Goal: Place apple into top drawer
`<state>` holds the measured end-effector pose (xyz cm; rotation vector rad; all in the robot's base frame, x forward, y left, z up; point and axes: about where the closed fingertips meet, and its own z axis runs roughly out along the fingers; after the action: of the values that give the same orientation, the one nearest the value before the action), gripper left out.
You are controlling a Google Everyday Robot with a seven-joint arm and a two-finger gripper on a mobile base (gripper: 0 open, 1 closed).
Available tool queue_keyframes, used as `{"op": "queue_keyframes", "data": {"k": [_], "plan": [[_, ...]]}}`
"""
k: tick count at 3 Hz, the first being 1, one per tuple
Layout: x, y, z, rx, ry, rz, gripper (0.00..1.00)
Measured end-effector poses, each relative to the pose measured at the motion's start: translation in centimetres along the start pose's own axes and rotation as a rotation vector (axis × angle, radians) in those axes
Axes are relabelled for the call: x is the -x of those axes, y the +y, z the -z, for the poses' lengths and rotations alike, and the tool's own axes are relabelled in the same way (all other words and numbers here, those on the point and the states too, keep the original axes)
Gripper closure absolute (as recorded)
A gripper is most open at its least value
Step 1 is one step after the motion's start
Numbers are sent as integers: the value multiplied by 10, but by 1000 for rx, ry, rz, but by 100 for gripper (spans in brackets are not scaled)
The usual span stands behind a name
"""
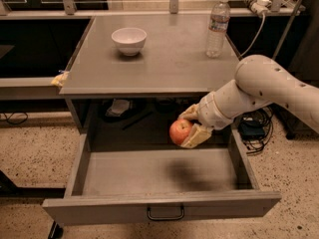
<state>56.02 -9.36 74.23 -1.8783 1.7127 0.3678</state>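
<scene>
In the single camera view, the tool point(185, 130) is seen under the front edge of the desk point(164, 59), reached in from the right on the pale arm. Its two tan fingers are pinched on the apple point(179, 131), one above and one below. The apple is thus held at the tool's tip, toward the left of the wrist.

The top drawer point(144, 172) is pulled fully out, and the apple hangs above the rear right part of its floor, clear of the walls. A dark shadow is cast on the floor below and slightly forward. The coming move is judged to be a short descent, followed by release.

Nothing is seen lying in the drawer. Nothing is seen in the white bowl point(129, 40) on the desk either. A capped water bottle point(218, 21) stands well apart from the bowl.
</scene>
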Motion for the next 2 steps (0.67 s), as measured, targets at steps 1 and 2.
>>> {"op": "queue_keyframes", "data": {"k": [1,2], "plan": [[2,0,4,-9,-3,11,100],[-15,6,-1,-13,8,6,100]]}}
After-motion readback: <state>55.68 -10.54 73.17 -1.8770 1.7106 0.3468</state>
